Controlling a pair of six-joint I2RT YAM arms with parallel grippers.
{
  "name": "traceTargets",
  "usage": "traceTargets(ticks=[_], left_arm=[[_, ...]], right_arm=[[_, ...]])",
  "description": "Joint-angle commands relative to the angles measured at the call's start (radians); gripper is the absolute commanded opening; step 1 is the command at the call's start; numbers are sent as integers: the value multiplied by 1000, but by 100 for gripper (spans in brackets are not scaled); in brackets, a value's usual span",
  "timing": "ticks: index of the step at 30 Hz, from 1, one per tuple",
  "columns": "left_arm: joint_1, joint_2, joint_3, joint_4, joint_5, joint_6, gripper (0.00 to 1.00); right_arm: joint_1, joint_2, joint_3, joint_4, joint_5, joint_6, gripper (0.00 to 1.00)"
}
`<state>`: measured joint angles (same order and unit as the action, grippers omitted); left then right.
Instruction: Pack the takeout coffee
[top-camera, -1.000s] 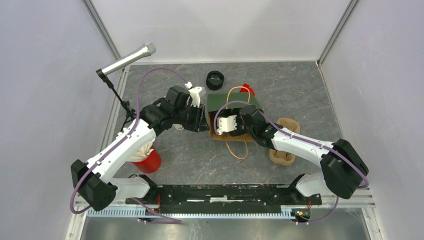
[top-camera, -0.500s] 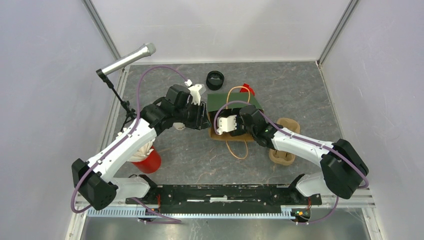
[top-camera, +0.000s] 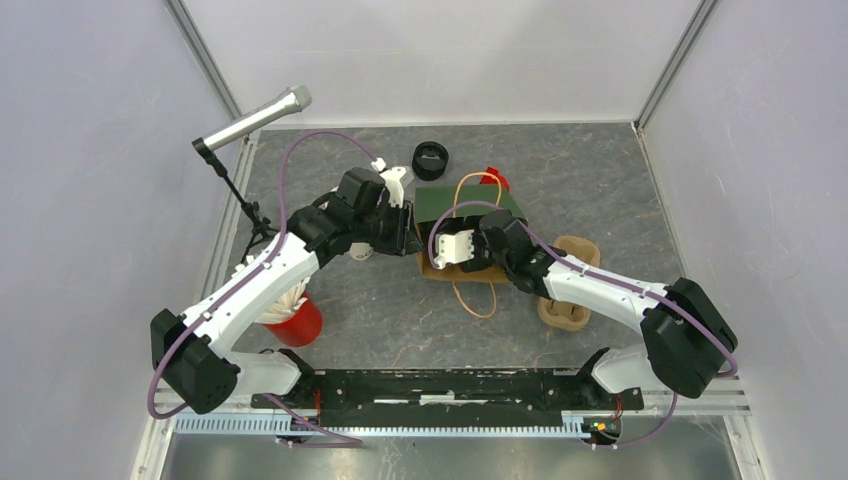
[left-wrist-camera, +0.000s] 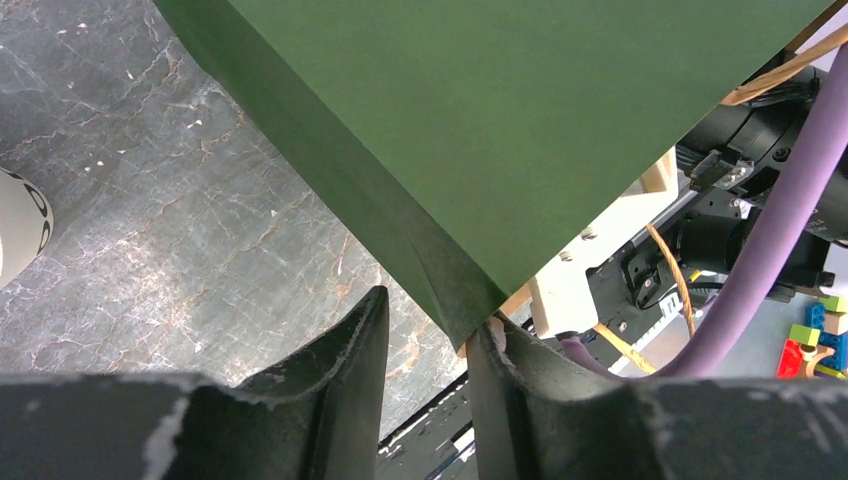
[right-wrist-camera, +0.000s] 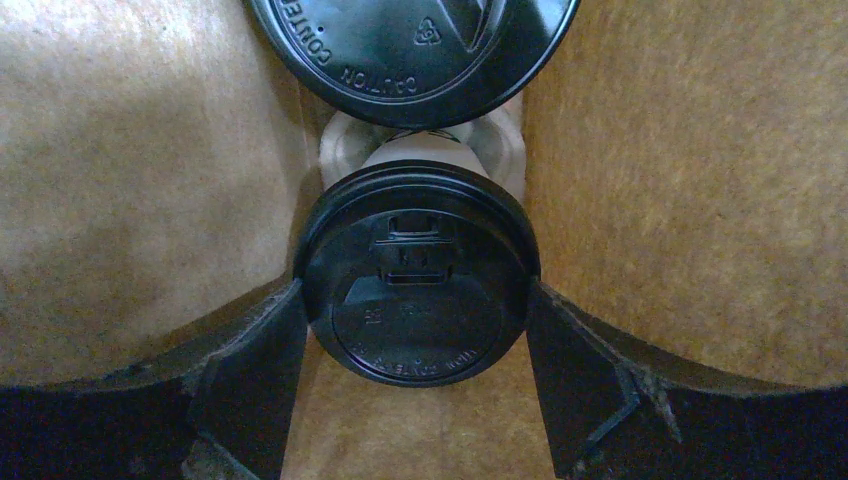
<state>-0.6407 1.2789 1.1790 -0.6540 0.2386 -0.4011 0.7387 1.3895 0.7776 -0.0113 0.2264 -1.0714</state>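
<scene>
The small cream paper cup with a round black plastic lid (right-wrist-camera: 415, 270) is deep inside the green paper bag (right-wrist-camera: 680, 200), beside a second black-lidded cup (right-wrist-camera: 415, 40), with the right pincer (right-wrist-camera: 412, 310) clamped on it. The left pincer (left-wrist-camera: 425, 330) stands apart astride the bag's rim. With the rim unpinched, the bag could drag or tip when the right arm withdraws.
</scene>
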Motion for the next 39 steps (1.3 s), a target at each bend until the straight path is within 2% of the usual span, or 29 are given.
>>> traceTargets(ticks=[1,13,26,37,39], left_arm=[[3,5,-2,64,-9,-25,39],[3,15,7,96,73,-42,3],[3,15,-5,109,100,-57,2],[3,30,-2,126,120,-63,2],[3,31,0,126,117,-64,2]], right_arm=[[-11,-5,9,-79,-4,26,41],[-15,15,2,-64,-2,11,41],[-38,18,-38,-25,-9,1,41],[-45,53,-6,-21,-12,4,41],[-45,47,15,-46,-12,12,43]])
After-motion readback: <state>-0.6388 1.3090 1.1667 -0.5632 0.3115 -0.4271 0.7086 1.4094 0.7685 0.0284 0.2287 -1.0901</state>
